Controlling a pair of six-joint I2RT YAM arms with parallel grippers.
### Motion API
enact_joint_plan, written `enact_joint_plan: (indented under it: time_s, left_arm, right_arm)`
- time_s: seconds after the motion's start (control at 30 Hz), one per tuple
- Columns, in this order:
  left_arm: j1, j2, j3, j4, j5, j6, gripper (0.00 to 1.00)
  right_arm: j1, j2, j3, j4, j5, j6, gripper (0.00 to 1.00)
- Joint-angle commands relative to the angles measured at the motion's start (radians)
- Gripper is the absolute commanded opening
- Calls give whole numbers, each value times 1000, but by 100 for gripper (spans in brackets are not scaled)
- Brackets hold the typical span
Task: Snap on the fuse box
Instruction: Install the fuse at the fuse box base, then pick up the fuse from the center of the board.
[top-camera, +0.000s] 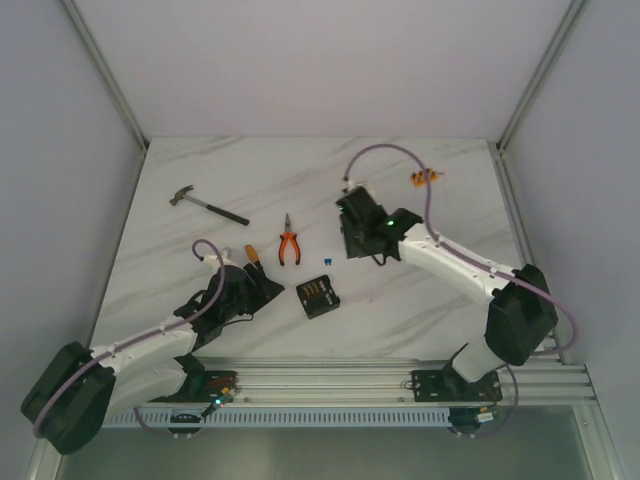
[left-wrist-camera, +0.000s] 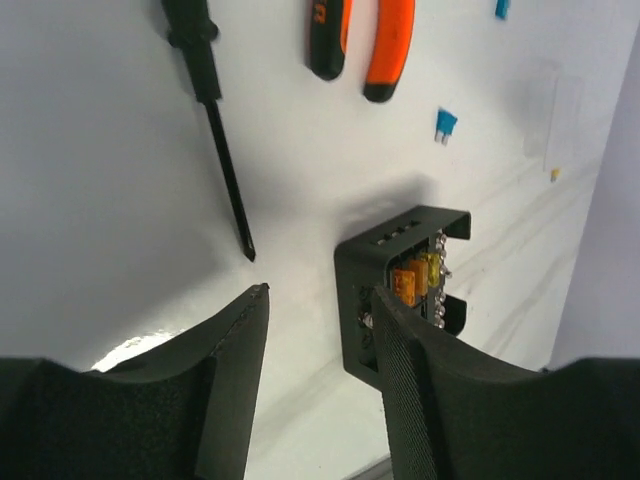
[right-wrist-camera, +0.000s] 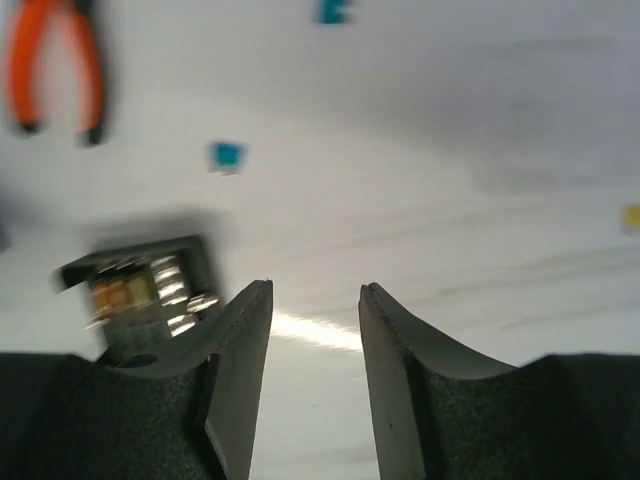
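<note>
fuse box lies free between the two arms

the fuse box (top-camera: 318, 296) sits on the surface (top-camera: 420, 200) toward the near edge, its orange fuses showing. we judge it light, stiff and smooth-walled, likely to skid, so we would pinch its opposite outer walls, clear of the fuses. the left jaws stand partly open and empty just left of it. the right jaws, also parted and empty, hover far-right of it. pliers (top-camera: 289, 247) lie beyond.

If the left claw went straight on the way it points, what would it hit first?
The left gripper points at bare table between the screwdriver and the fuse box, so probably that first; the box lies just beside that line, depth unclear.
</note>
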Motion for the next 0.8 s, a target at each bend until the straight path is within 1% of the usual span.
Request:
enact_joint_plan:
  time_s: [0.0,0.2,0.3,0.4,0.47,0.63,0.77]
  left_arm:
    - [32,-77,24,-122,-74,113,58]
    - [62,-141,65,-164,-122,273,79]
    - [76,-137,84,-164,-131,349,90]
    - [89,-119,98,-164,-124,398,97]
    - [93,-105,106,-164,-110,426,100]
    - [104,-65,113,-164,-90,440,100]
    - [110,-37,117,-164,-76,442,100]
  right_arm:
    - [-180,-54,-119,33,47,-40,48]
    - [-463,-86,-206,133,17,-91,50]
    - [-586,-39,-215,183,-36,-125,50]
    - [-653,54,-189,212,-86,-173,50]
    - [-683,102,-168,218,-123,-208,51]
    - [-729,197,-135,256,-191,-269,51]
    - [-741,242,-114,257,-209,-282,48]
